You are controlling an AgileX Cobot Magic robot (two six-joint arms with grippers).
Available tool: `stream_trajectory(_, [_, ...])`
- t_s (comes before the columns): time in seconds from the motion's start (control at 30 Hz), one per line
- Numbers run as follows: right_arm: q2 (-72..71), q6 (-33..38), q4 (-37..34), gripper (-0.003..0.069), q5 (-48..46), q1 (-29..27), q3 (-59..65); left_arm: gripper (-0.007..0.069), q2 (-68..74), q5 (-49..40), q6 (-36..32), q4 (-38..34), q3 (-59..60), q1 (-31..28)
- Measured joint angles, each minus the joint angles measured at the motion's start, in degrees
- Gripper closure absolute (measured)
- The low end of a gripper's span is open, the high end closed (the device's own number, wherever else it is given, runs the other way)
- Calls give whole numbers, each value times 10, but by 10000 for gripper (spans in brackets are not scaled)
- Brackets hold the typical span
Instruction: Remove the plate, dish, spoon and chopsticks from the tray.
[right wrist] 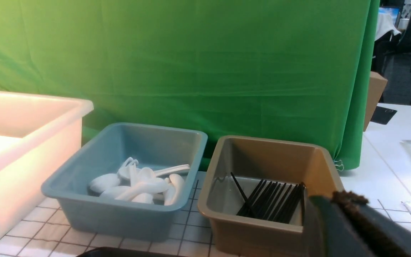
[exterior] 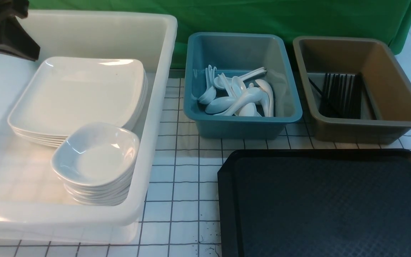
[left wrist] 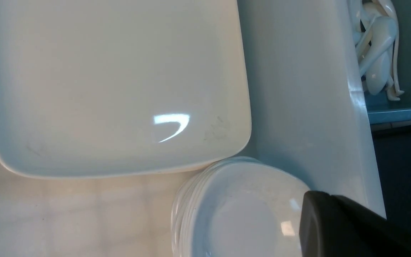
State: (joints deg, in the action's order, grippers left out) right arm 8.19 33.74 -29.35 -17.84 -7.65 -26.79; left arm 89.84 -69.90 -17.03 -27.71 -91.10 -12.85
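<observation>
Tray [exterior: 326,203] lies bare at near right on the counter [exterior: 177,192]. Left pincer [left wrist: 351,225] is pressed together above the dish [left wrist: 241,214] stack; right pincer [right wrist: 362,228] is nearly shut.

Bright, even lighting; glare on the plate [left wrist: 112,85].

The tray [exterior: 326,203] lies nearest, on the right, with nothing on it. Behind it stand two tubs side by side — spoons [exterior: 237,96] in the left tub [exterior: 241,121], chopsticks [exterior: 341,96] in the right tub [exterior: 369,125]. Far left sits a large bin [exterior: 155,107] — stacked plates [exterior: 80,92] behind stacked dishes [exterior: 96,157].
</observation>
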Motion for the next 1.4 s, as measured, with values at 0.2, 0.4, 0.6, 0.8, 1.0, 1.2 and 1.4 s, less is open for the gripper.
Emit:
stream_trajectory(0.2, [-11,1,57,558,9,16,51,626,0,-1,0,-25,0,0])
stream_trajectory(0.4, [-43,1,155,545,14,61,115,626,0,-1,0,-36,0,0])
stream_trajectory(0.6, [-73,1,215,536,28,68,198,626,-3,0,12,-37,2,0])
stream_trajectory(0.8, [-73,2,242,526,46,68,255,625,-49,0,22,-49,33,9])
stream_trajectory(1.0, [-73,2,242,515,60,68,258,624,-127,-2,9,-37,81,18])
stream_trajectory(1.2, [-73,2,242,498,64,68,259,624,-202,-2,-25,-21,149,18])
stream_trajectory(1.4, [-73,-32,242,489,64,68,259,622,-235,-2,-40,-19,197,18])
